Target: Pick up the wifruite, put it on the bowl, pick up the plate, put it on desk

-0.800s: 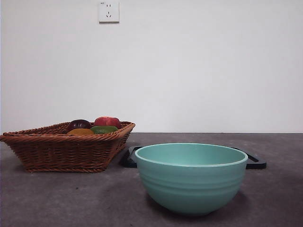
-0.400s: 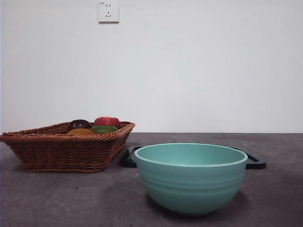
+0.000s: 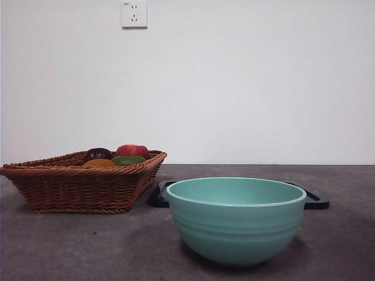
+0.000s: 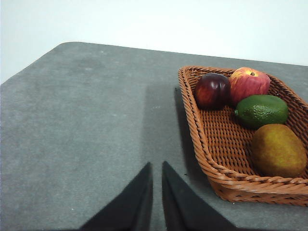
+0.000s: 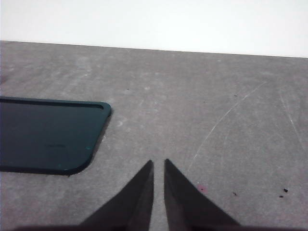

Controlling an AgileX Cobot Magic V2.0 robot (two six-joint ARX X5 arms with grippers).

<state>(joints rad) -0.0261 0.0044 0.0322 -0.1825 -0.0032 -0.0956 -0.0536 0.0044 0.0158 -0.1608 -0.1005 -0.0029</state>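
No readable writing or brand marks on any item; the wall socket (image 3: 134,14) carries only a tiny illegible mark at its corner.

Left gripper (image 4: 157,168): jaws clenched almost tip to tip, nothing between them, hovering over bare desk (image 4: 82,120) just beside the wicker basket (image 4: 202,144). Right gripper (image 5: 159,166): jaws likewise drawn nearly together, empty, above the desk beside the corner of a dark teal-black plate (image 5: 48,134). Neither arm shows in the front view.

Wifruite (image 4: 278,150): lying in the basket, at the end nearest the left wrist camera, close against the woven rim. Green fruit (image 4: 261,110) sits just beside it; dark purple fruit (image 4: 212,90) and red-yellow apple (image 4: 249,82) are at the basket's far end, touching each other. In the front view only the fruit tops show above the basket rim.

Bowl (image 3: 237,219): upright on the desk, near the front camera, to the right of the basket and apart from it. The plate lies flat behind the bowl, its ends showing on either side.
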